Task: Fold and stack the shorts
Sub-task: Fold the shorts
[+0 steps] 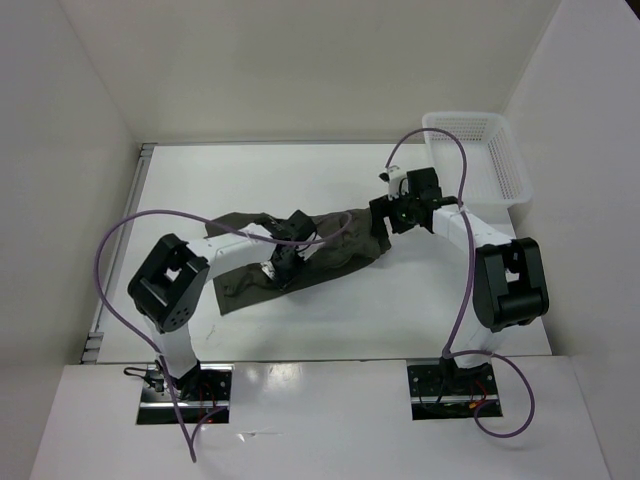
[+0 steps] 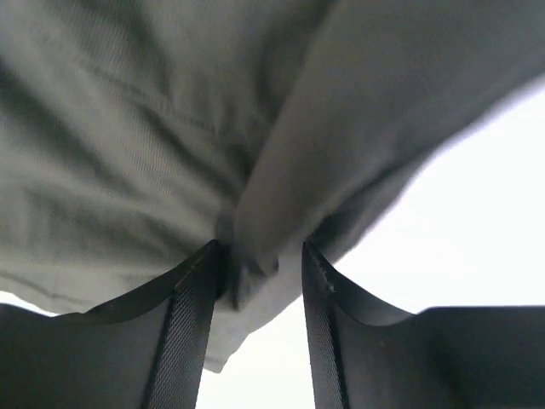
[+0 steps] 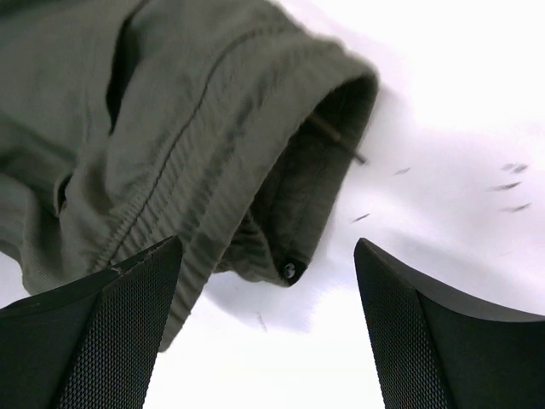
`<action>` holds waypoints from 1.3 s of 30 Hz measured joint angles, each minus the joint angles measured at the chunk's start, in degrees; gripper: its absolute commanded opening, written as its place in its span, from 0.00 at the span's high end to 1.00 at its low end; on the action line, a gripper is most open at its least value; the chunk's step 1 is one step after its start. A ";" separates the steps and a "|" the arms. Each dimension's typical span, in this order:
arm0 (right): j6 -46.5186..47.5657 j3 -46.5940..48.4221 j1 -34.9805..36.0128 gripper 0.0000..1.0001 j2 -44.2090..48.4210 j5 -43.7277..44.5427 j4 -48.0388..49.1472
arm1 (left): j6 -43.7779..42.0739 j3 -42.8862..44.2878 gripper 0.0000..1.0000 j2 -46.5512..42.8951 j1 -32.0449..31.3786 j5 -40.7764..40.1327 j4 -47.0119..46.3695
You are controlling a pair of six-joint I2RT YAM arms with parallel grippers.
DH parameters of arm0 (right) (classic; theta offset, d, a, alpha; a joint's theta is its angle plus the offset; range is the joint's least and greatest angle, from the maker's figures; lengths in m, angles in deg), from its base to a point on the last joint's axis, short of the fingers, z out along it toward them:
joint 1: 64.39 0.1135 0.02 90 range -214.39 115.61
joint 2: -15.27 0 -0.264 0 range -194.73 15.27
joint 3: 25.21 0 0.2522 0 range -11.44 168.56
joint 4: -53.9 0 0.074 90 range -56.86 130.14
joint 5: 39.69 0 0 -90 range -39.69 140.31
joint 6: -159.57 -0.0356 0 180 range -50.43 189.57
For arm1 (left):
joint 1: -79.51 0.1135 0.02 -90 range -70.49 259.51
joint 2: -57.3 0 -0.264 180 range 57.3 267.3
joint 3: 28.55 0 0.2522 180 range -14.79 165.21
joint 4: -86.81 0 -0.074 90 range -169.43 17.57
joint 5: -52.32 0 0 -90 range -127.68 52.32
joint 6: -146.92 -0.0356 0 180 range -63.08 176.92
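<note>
Two arms reach over the white table (image 1: 300, 175), where the shorts (image 1: 345, 255) lie crumpled across its middle. The left gripper (image 2: 260, 251) is partly open at a fold of olive cloth. The right gripper (image 3: 268, 247) hangs by the waistband end, jaws spread wide, holding nothing. A white mesh basket (image 1: 495, 150) sits at the far right corner.

No readable text, label, brand, number or sign in any view; nothing legible on the shorts (image 1: 345, 255) or mesh basket (image 1: 462, 118).
</note>
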 measured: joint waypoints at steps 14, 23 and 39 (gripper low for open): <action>19.91 10.40 1.73 0.22 0.13 0.46 -5.84 | 0.11 -7.76 0.47 -18.91 8.31 -1.77 7.74; 24.46 9.64 7.41 0.22 0.13 -0.48 -8.57 | 0.11 -12.61 0.47 -15.58 13.11 -6.34 3.13; 25.00 8.44 7.41 0.22 0.22 -0.50 -9.33 | 0.04 -12.41 0.67 -11.85 14.43 -2.08 5.27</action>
